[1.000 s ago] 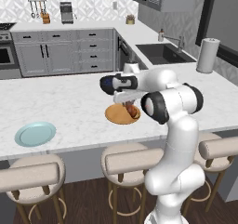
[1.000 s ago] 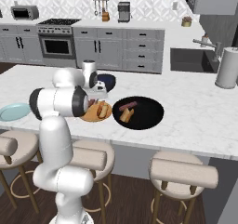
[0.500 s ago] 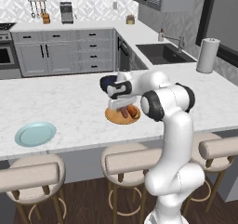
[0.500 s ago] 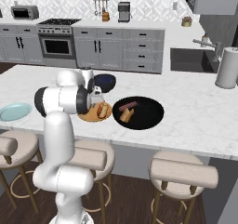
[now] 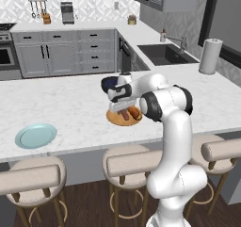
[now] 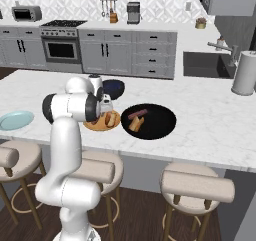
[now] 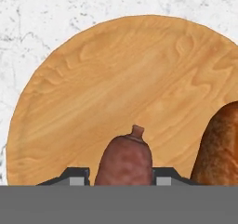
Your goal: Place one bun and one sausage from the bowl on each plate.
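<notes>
At centre frame in the left base view, we have the gripper (image 5: 123,109) low over the wooden plate (image 5: 114,118), jaws clenched on a sausage (image 7: 124,160) so it lands beside the bun (image 7: 218,146) already there (probably touching wood; hard to tell). Right of it sits the bowl (image 6: 160,127); the blue plate (image 5: 35,135) waits lower left.

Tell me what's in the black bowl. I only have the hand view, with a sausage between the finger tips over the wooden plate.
Observer: The black bowl holds one sausage and one bun.
Operator: And the other plate?
Observer: The blue-green plate has no food on it, far along the counter from the arm.
Operator: Anything near the wooden plate?
Observer: A dark blue bowl stands just beyond it.
</notes>
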Tool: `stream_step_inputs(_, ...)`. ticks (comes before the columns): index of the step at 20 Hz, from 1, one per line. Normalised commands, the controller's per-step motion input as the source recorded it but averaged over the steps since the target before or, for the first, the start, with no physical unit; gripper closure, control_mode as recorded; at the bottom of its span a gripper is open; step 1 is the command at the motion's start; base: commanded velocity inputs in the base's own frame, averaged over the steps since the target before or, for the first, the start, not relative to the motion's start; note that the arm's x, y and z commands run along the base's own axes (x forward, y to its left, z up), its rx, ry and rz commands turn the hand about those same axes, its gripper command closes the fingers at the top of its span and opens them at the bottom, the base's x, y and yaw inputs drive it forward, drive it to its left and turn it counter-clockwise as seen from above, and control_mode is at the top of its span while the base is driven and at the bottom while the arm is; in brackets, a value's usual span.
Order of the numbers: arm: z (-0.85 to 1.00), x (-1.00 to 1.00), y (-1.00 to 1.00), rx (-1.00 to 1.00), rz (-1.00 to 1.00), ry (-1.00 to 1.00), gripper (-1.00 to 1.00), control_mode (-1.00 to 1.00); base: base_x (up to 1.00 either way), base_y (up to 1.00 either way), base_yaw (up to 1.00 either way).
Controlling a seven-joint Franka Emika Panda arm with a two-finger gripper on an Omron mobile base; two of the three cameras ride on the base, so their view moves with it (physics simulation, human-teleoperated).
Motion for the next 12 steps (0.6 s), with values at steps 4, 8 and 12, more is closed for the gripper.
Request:
stream_step_inputs(4,-0.01,0.00,0.03,0.00,0.00,-0.03,1.00,-1.00,0.00,0.00,0.00)
stream_step_inputs(8,0.00,0.00,0.00,0.00,0.00,0.00,-1.00,-1.00,0.00,0.00,0.00)
stream_step_inputs(12,0.00,0.00,0.00,0.00,0.00,0.00,-1.00,-1.00,0.00,0.00,0.00)
